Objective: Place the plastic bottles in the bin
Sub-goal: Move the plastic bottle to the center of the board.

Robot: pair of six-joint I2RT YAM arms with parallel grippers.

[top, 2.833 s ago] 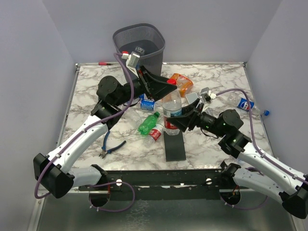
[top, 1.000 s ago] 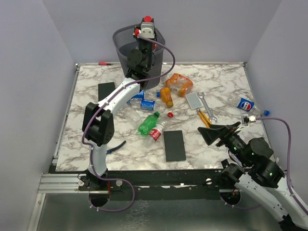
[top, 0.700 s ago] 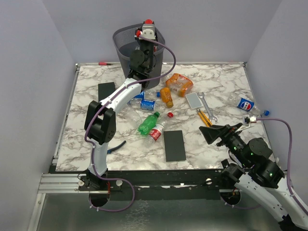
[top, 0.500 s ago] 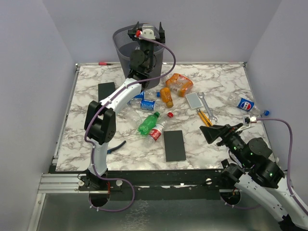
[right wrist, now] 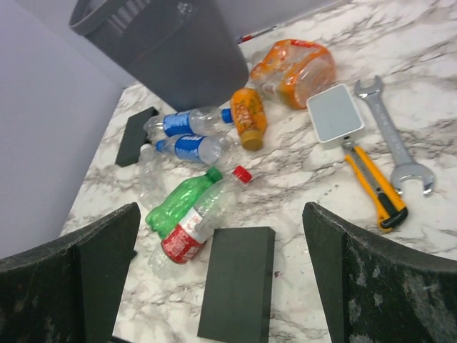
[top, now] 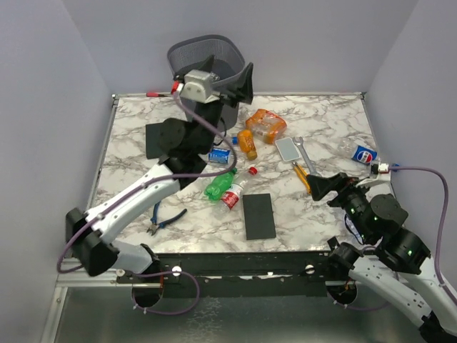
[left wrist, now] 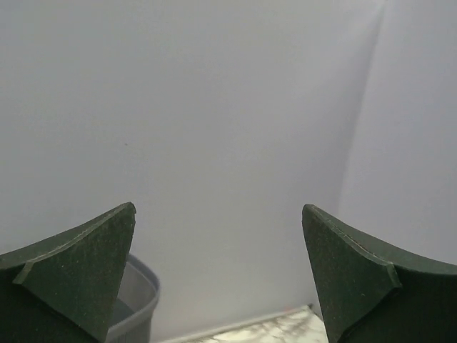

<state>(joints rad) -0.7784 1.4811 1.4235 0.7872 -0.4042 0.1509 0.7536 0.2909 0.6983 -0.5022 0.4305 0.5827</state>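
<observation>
Both were empty-handed: the left gripper (top: pixel 227 77) gaped wide by the bin (top: pixel 187 51) at the far edge, the right gripper (top: pixel 330 187) sat open near-right, and the plastic bottles (right wrist: pixel 187 148) lay scattered mostly mid-table.

Plain pale lavender walls (top: pixel 321 43) close in a white, grey-veined marble table (top: pixel 335 121) under even, soft light.

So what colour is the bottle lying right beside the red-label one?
Green. The bottle shows best in the right wrist view.
</observation>
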